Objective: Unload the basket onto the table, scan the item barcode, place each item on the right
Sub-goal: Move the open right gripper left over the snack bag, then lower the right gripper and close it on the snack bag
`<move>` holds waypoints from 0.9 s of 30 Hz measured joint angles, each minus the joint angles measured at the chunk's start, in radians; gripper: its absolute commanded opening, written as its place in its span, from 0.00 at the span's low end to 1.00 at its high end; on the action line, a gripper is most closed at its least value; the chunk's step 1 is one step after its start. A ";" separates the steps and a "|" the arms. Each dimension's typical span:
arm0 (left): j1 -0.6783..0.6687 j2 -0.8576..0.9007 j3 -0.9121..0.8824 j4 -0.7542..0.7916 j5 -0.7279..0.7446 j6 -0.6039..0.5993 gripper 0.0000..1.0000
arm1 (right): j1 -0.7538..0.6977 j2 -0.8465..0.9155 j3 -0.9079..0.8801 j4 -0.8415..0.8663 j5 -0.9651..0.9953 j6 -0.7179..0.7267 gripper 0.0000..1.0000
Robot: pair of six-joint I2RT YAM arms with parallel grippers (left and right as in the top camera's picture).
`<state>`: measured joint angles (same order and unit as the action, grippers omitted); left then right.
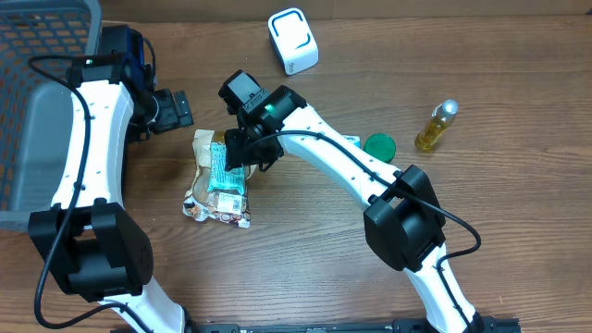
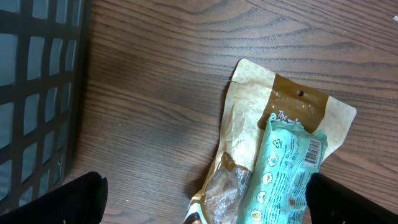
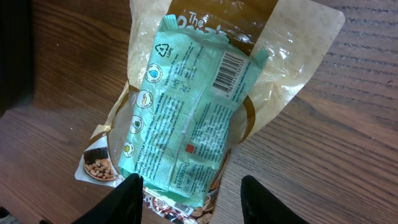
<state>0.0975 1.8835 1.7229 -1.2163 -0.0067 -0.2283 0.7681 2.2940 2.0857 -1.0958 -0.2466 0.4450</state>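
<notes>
Teal packet lies atop the brown pouch.

A brown wood-grain table fills the overhead view and shows as bare planks across the upper left of the left wrist view and at the right edge of the right wrist view. In the upper left corner of the overhead frame stands a dark mesh basket with a grey inside; its black grid wall runs down the left side of the left wrist view. Right of centre in the overhead frame lies a round green disc, flat on the wood. Near it, further right, is a small bottle of yellow liquid with a silvery cap pointing to the upper right; whether it stands or lies cannot be told.
</notes>
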 measured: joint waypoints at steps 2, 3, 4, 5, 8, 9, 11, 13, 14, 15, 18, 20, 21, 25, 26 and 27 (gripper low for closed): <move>0.000 0.000 0.000 0.000 0.000 0.000 1.00 | 0.000 0.000 0.000 0.005 0.000 0.000 0.47; 0.000 0.000 0.000 0.000 0.000 0.000 0.99 | 0.000 0.000 0.000 0.004 0.000 0.000 0.47; 0.000 0.000 0.000 0.000 0.000 0.000 1.00 | 0.000 0.000 0.000 0.004 0.000 0.000 0.47; 0.000 0.000 0.000 0.000 0.000 0.000 1.00 | 0.000 0.000 0.000 0.004 0.000 0.000 0.47; 0.000 0.000 0.000 0.000 0.000 0.000 1.00 | 0.000 0.000 0.000 0.005 0.000 0.000 0.47; 0.000 0.000 0.000 0.000 0.000 0.000 0.99 | 0.000 0.000 0.000 0.005 0.000 0.000 0.47; 0.000 0.000 0.000 0.000 0.000 0.000 0.99 | 0.000 0.000 0.000 0.004 0.000 0.000 0.47; 0.000 0.000 0.000 0.000 0.000 0.000 1.00 | 0.000 0.000 0.000 0.004 0.001 0.000 0.47; 0.000 0.000 0.000 0.000 0.000 0.000 0.99 | 0.000 0.000 0.000 0.005 0.004 0.001 0.47; 0.000 0.000 0.000 0.000 0.000 0.000 0.99 | 0.000 0.000 0.000 0.004 0.012 0.005 0.47; 0.000 0.000 0.000 0.000 0.000 0.000 1.00 | 0.000 0.000 0.000 0.007 0.023 0.014 0.47; 0.000 0.000 0.000 0.000 0.000 0.000 1.00 | 0.000 0.000 -0.008 0.025 0.027 0.020 0.47; 0.000 0.000 0.000 0.000 0.000 0.000 0.99 | 0.000 0.000 -0.013 0.035 0.028 0.021 0.47; 0.000 0.000 0.000 0.000 0.000 0.000 0.99 | 0.000 0.000 -0.077 0.101 0.030 0.026 0.47; 0.000 0.000 0.000 0.000 0.000 0.000 1.00 | 0.000 0.000 -0.099 0.121 0.031 0.029 0.47; 0.000 0.000 0.000 0.000 0.000 0.000 0.99 | 0.000 0.000 -0.124 0.142 0.030 0.033 0.47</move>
<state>0.0975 1.8835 1.7229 -1.2163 -0.0067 -0.2283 0.7681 2.2940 1.9621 -0.9535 -0.2165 0.4782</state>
